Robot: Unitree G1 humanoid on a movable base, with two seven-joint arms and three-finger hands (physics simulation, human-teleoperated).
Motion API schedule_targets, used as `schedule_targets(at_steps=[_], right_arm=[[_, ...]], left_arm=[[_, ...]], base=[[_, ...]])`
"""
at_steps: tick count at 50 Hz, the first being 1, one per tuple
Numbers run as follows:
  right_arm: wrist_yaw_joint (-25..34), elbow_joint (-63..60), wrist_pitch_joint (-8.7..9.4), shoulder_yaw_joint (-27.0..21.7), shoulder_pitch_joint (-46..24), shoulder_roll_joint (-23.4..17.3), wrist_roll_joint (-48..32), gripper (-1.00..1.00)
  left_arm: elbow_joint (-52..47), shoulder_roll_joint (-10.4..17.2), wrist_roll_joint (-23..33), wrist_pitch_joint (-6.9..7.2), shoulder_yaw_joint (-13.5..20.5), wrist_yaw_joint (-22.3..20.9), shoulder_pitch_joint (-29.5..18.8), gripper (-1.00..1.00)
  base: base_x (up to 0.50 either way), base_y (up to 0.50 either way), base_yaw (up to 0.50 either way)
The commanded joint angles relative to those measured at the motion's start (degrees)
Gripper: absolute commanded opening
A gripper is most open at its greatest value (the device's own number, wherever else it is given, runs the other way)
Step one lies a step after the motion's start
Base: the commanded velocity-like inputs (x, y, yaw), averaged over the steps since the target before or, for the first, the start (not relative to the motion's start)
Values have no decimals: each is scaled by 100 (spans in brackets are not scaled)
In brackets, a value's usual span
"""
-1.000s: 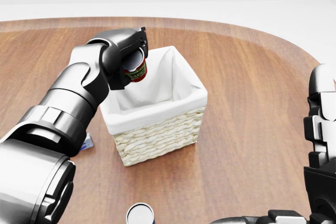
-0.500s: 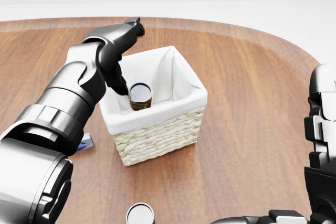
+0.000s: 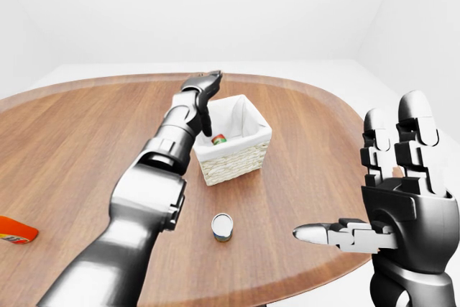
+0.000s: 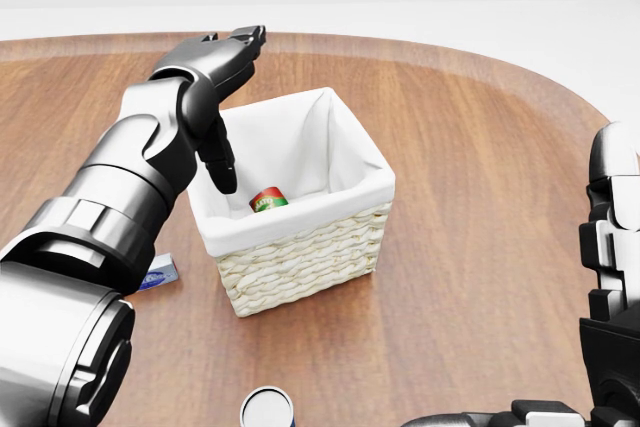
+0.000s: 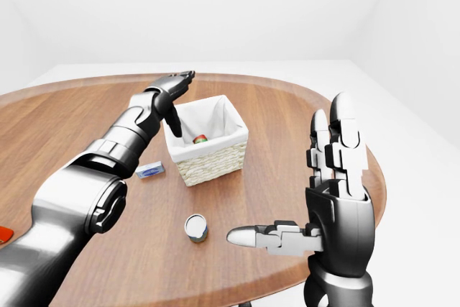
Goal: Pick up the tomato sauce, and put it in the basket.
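the basket (image 4: 300,237) holds the tomato sauce (image 4: 267,200), tipped on its side just below the left robot hand (image 4: 222,67), whose fingers are spread and empty. half a second ago the can stood upright. the right robot hand (image 5: 334,206) is spread wide, holding nothing.

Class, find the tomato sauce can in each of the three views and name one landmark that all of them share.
Left-eye view: tomato sauce can, inside the basket, above centre.
Head view: left of centre, low inside the basket.
Right-eye view: left of centre, inside the basket.
Shared landmark: the wicker basket with its white lining.
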Motion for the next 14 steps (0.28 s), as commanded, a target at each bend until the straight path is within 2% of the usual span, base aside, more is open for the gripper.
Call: schedule_targets(at_steps=[1,14], right_arm=[[-6,0,0,10,-30,1,-12,100],[-2,0,0,28,-19,12,-27,100]], left_arm=[[30,-23,-444,0,59,-287,35,100],[23,8,-422,0,56,-316,23,100]], base=[[0,0,0],[0,0,0]])
